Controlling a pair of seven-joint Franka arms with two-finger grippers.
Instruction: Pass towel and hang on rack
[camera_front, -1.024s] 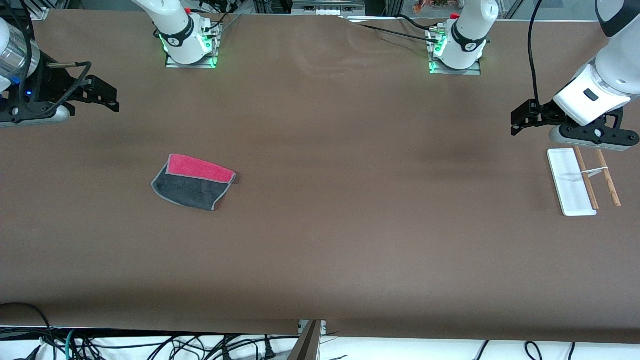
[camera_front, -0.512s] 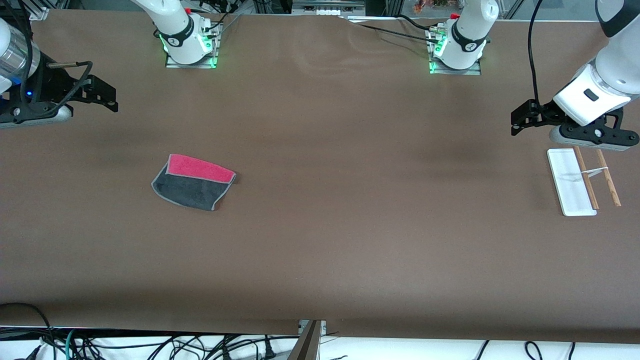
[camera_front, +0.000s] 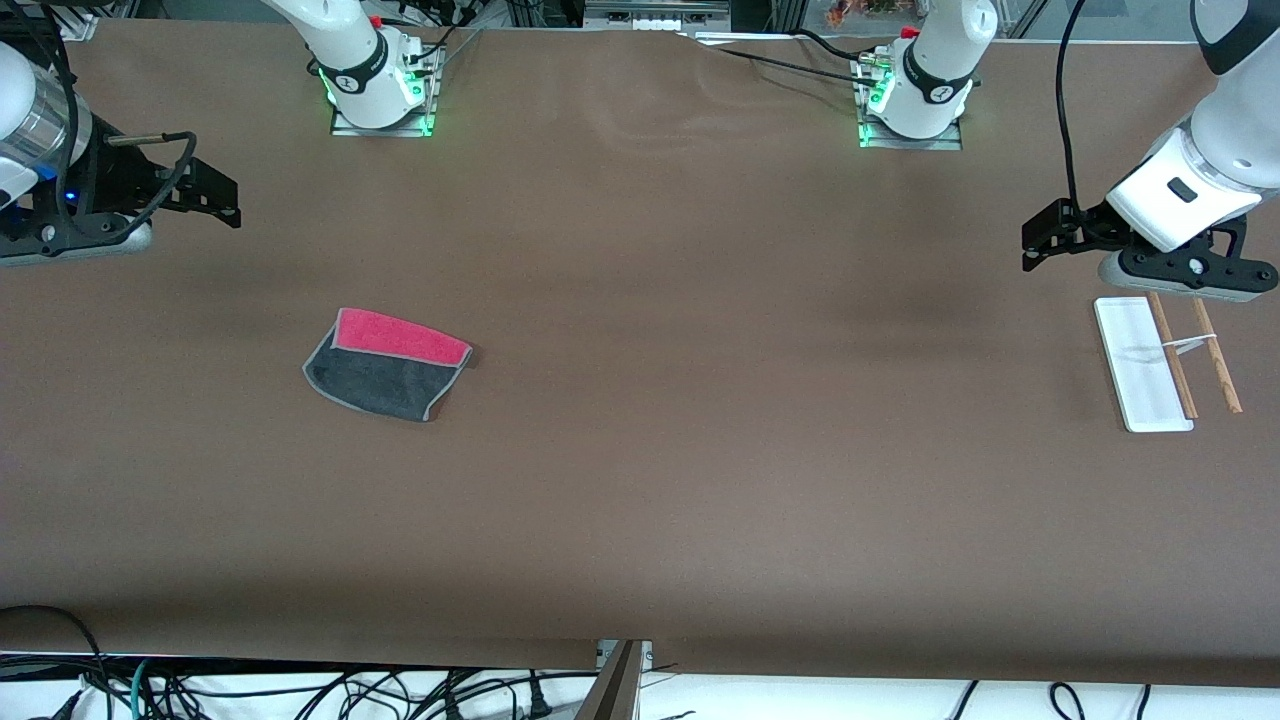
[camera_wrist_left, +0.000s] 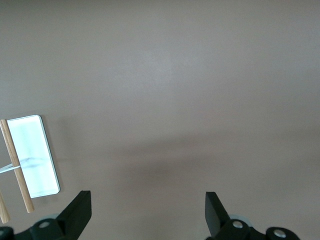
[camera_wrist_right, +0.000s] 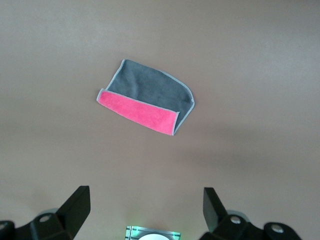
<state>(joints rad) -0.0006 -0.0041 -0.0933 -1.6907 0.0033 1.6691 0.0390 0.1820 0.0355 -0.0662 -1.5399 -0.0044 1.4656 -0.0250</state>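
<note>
The towel (camera_front: 388, 365) lies flat on the brown table toward the right arm's end, its red-pink half farther from the front camera than its dark grey half. It also shows in the right wrist view (camera_wrist_right: 147, 97). The rack (camera_front: 1140, 365) lies at the left arm's end, a white base with two wooden rods (camera_front: 1217, 355) beside it. It also shows in the left wrist view (camera_wrist_left: 32, 155). My right gripper (camera_front: 225, 200) (camera_wrist_right: 145, 205) is open and empty over bare table, apart from the towel. My left gripper (camera_front: 1035, 245) is open and empty over bare table beside the rack (camera_wrist_left: 147, 210).
The two arm bases (camera_front: 380, 90) (camera_front: 915, 100) stand with green lights at the table's edge farthest from the front camera. Cables (camera_front: 300, 690) hang below the table's front edge. Bare brown table lies between the towel and the rack.
My right gripper has barely moved. The left arm, the towel and the rack have not moved.
</note>
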